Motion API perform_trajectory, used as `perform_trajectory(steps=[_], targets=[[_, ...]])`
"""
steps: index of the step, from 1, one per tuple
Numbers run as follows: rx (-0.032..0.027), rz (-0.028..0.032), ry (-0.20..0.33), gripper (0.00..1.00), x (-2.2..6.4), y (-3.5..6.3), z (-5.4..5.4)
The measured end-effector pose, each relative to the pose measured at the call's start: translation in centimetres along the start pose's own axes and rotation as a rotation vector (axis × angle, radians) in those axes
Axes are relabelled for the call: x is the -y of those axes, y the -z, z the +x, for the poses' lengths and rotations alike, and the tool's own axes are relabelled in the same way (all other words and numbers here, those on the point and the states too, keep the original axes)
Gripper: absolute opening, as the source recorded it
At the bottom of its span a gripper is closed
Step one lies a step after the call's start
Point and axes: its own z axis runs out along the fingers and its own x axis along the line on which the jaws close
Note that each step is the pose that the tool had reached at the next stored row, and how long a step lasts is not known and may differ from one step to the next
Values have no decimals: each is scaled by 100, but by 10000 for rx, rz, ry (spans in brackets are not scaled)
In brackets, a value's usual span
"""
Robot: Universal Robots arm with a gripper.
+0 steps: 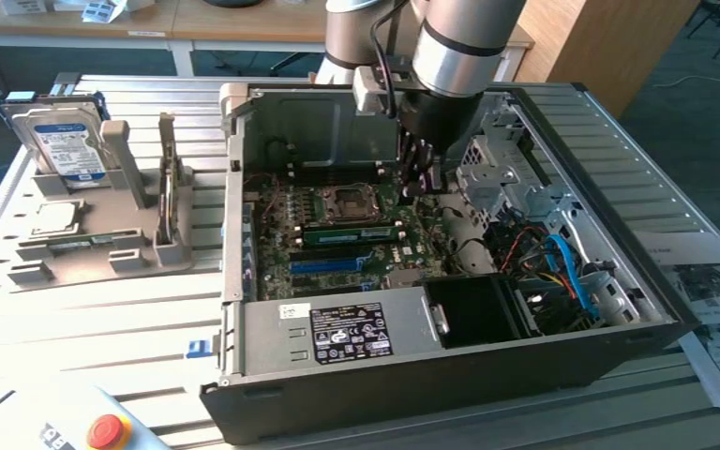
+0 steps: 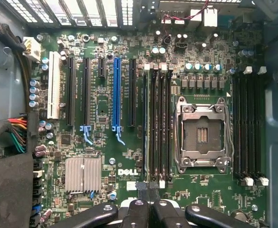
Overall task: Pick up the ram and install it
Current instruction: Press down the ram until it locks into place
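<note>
**Exterior view: ram on edge in the board, pincer closed beside it**

An open computer case (image 1: 460,375) lies on the slotted metal bench (image 1: 110,309), and the arm reaches down into it. The ram (image 1: 348,234) stands on its long edge along the memory slots, just beside the empty processor socket (image 1: 341,202), on the side toward the power supply (image 1: 335,333). The pincer (image 1: 420,190) hangs low over the motherboard, near the end of the ram on the exterior view's right. Whether it touches the stick cannot be told.

In the wrist view the pincer (image 2: 148,189) has its fingers pressed together with nothing seen between them. Its tips sit at one end of the bank of four black memory slots (image 2: 158,123). The open socket (image 2: 203,135) lies next to that bank, a second bank of slots (image 2: 247,123) beyond it. A blue expansion slot (image 2: 116,95) and a ribbed silver heatsink (image 2: 83,173) sit on the other side.

On the exterior view's left, a grey holder (image 1: 135,216) on the bench carries a hard drive (image 1: 67,141) standing upright and a square processor chip (image 1: 57,217) lying flat. A red stop button (image 1: 108,431) sits at the near corner, and printed sheets (image 1: 716,291) lie on the exterior view's right.
</note>
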Motion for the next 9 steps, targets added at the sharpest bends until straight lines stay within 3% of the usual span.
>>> perform_trajectory(steps=[9], targets=[[2,0,1,10,1,-22,1]])
